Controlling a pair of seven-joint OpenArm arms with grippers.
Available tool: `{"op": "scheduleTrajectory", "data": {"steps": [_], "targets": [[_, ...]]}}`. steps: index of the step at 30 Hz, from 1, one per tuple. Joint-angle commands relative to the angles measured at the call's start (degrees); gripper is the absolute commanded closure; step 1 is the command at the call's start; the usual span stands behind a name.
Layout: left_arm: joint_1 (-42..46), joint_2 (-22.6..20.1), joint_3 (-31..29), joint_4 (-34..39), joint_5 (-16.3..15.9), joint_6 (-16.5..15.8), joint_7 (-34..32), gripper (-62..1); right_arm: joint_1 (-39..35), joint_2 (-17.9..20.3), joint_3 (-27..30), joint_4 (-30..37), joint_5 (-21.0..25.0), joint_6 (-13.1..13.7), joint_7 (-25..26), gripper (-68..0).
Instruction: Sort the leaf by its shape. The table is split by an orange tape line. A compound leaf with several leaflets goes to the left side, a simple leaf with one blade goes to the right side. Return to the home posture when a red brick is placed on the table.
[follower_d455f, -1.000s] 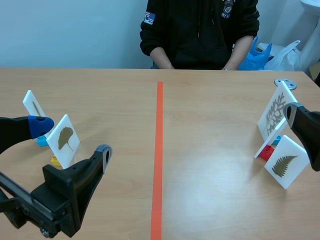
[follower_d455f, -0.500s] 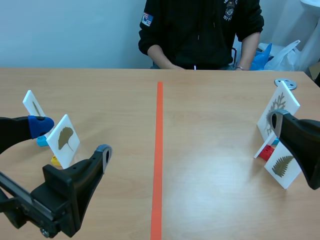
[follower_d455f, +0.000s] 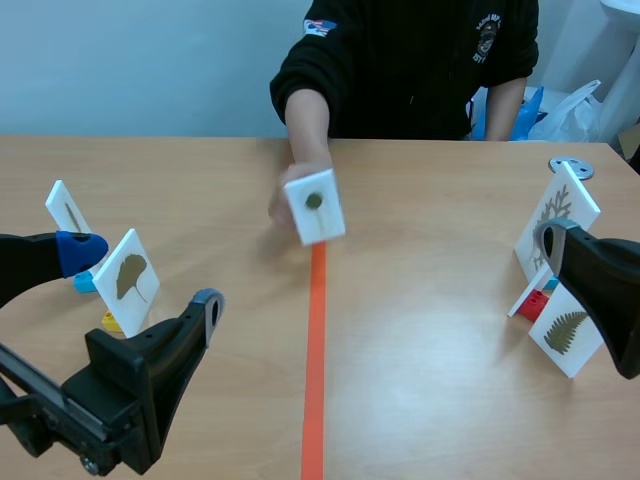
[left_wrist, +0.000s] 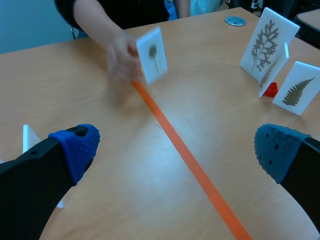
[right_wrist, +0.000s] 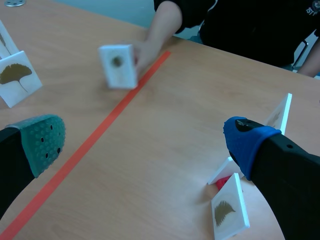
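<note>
A person's hand (follower_d455f: 300, 170) holds a white card with one small round leaf (follower_d455f: 314, 205) just above the far part of the orange tape line (follower_d455f: 316, 340). The same card (left_wrist: 152, 54) shows ahead of my left gripper (left_wrist: 175, 150), which is open and empty at the near left. It appears again (right_wrist: 119, 64) ahead of my right gripper (right_wrist: 145, 140), open and empty at the near right. Both grippers are well short of the card.
On the left stand a ginkgo leaf card (follower_d455f: 130, 278) and a narrow leaf card (follower_d455f: 68, 212) on small bricks. On the right stand a branching leaf card (follower_d455f: 553, 222) and a fern card (follower_d455f: 570, 330) with red bricks (follower_d455f: 535, 303). A metal disc (follower_d455f: 570, 167) lies far right.
The person's arm has reached in and brought a new leaf card over the tape line. My right gripper shifted slightly left a second ago; the left has not moved.
</note>
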Motion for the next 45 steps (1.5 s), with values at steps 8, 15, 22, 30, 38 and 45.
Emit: {"op": "scheduleTrajectory", "data": {"steps": [8,15,22,30,38,45], "targets": [[-0.17,-0.02,-0.20,0.57,-0.31,0.02,-0.94,-62.3,0.22,0.33,0.04,0.44,0.83,0.02,0.85,-67.9],[-0.17,-0.02,-0.20,0.57,-0.33,0.00,-0.90,-62.3,0.22,0.33,0.04,0.44,0.83,0.02,0.85,-67.9],[-0.44,-0.02,-0.15,0.48,-0.28,-2.32,-0.76,-62.3,0.22,0.33,0.04,0.44,0.81,0.02,0.83,-67.9],[-7.02,0.00,0.04,-7.52,-0.31,-6.03,-1.03,-62.3,0.20,0.33,0.04,0.44,0.79,0.02,0.81,-67.9],[-17.81,0.02,4.33,-22.60,-0.24,-11.74,-6.08,-62.3,0.20,0.33,0.04,0.44,0.55,0.00,0.81,-67.9],[-27.80,0.66,12.02,-34.29,3.65,-12.63,-11.19,-62.3,0.20,0.33,0.04,0.44,0.39,-0.15,0.83,-67.9]]}}
